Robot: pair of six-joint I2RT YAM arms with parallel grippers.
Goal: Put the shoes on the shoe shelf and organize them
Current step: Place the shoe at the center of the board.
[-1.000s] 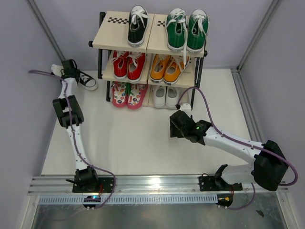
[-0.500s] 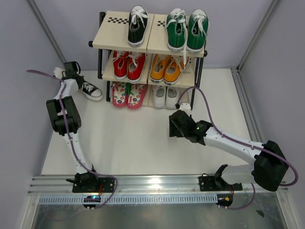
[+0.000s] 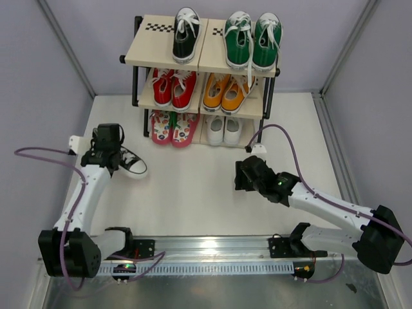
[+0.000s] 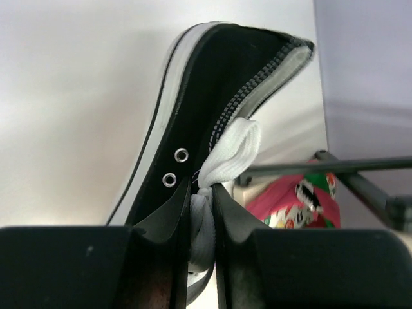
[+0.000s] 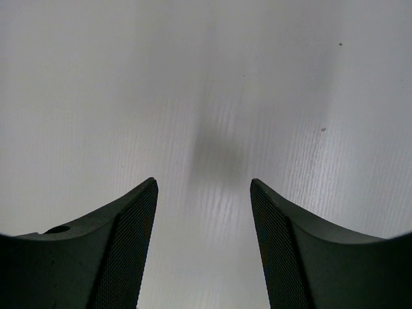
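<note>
The left gripper (image 4: 201,196) is clenched on the white lace (image 4: 233,147) of a black sneaker (image 4: 206,103), which juts out just beyond its fingertips. The shoe is low over the table (image 3: 193,193), in front and to the left of the shelf (image 3: 149,53), apart from it. The right gripper (image 5: 203,238) hangs over the table with its jaws spread wide.

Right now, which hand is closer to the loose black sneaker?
Left. The left hand pinches the black sneaker by its lace; the right hand is open, far to its right.
</note>
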